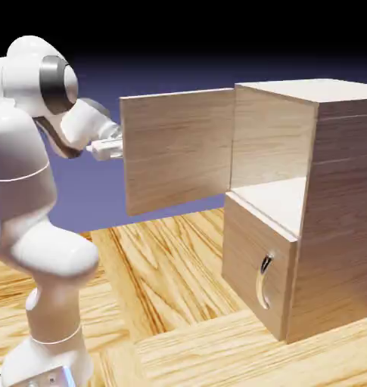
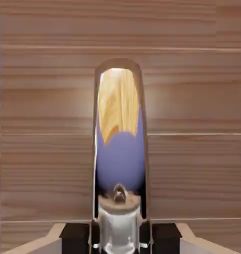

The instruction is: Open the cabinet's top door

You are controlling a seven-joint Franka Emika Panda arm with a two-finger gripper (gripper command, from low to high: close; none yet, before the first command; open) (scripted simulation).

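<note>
The cabinet (image 1: 343,219) stands at the exterior view's right, on the wood-patterned floor (image 1: 171,295). Its top door (image 1: 178,151) is found swung wide, joined to the cabinet along one upright edge, its free edge reaching toward the robot arm (image 1: 38,174). The upper compartment (image 1: 271,143) is exposed; the lower panel (image 1: 254,264) sits closed, its own curved handle (image 1: 263,282) untouched, as the task concerns the upper door only. The gripper (image 2: 120,235) is closed on the top door's handle (image 2: 120,149), one finger to each side of the curved bar, near the end of it that lies at the hand view's bottom. Gripping across the bar suits the work, in my judgement: the fingers flank it, so a pull carries the door without relying on friction alone. The hand is by the door's free edge, far from the hinge side, where the least force should turn it. Assessment: the opening appears substantially achieved. Any further move should follow the door's arc; a straight pull could twist the handle in the fingers or let it slip. Release would call for parting the fingers before backing away.
</note>
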